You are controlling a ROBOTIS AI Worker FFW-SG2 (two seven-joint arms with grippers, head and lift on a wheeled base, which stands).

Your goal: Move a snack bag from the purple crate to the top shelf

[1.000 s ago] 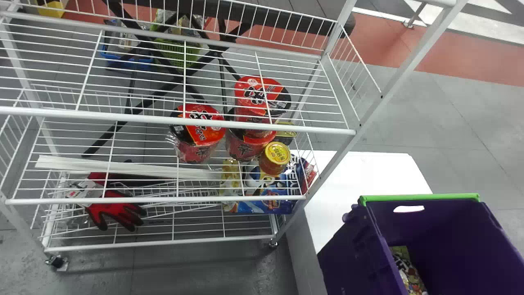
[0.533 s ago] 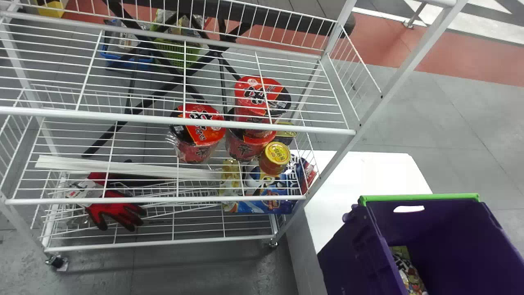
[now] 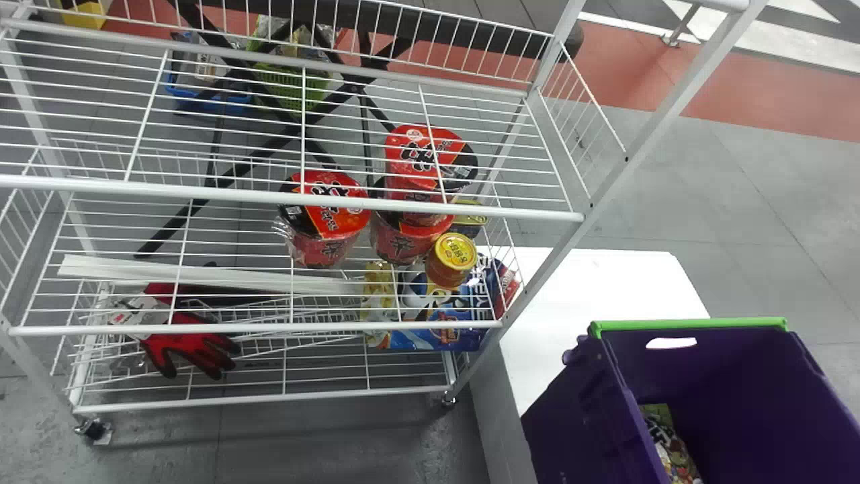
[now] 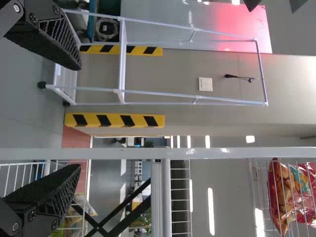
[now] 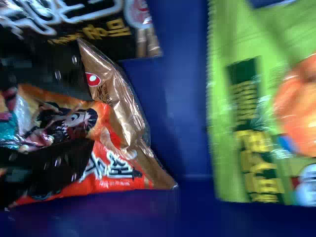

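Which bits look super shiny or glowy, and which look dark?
Head view: the flat white tabletop glares, and the purple plastic crate is shadowy inside; left wrist view: a red glow lights the flat pale panel; right wrist view: light glints off the crinkly brown-and-orange snack bag.

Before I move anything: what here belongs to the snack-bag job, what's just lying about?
Job:
purple crate
orange snack bag at the right pincer, likely the target
high wire shelf, probably the top one

Lying about, on lower shelves:
red-and-black glove
red tubs
yellow-lidded can
white strips
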